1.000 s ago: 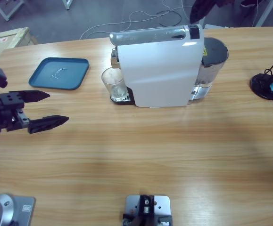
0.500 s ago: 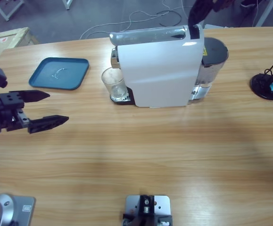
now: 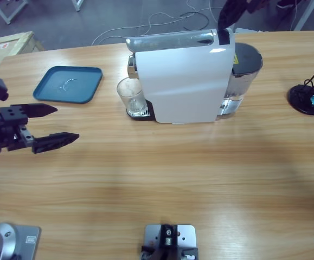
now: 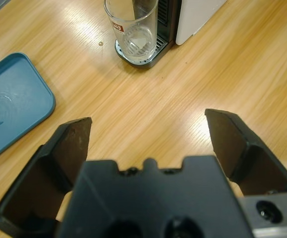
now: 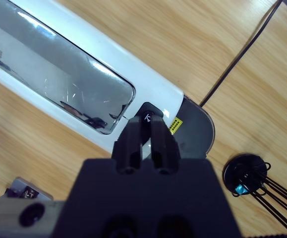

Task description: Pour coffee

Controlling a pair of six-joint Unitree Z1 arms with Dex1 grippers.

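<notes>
A white coffee machine [image 3: 184,81] stands at the back middle of the table. Under its spout, on the drip grate, is a clear glass [image 3: 130,95], also in the left wrist view [image 4: 132,27]; no amber coffee shows in it. My left gripper [image 3: 66,123] hovers open over bare wood at the left, well short of the glass, with nothing between its jaws [image 4: 148,121]. My right gripper [image 3: 224,31] comes down from the top, shut, its tips [image 5: 146,125] at the black button [image 5: 148,113] at the end of the machine's silver lid.
A blue tray [image 3: 68,84] lies at the back left, beside the glass. A black wire stand [image 3: 307,99] sits at the right edge. The machine's dark water tank [image 3: 244,70] is on its right end. Cables run across the floor behind the table.
The right gripper has come down a little onto the machine's black button. The left arm and the glass have not moved.
</notes>
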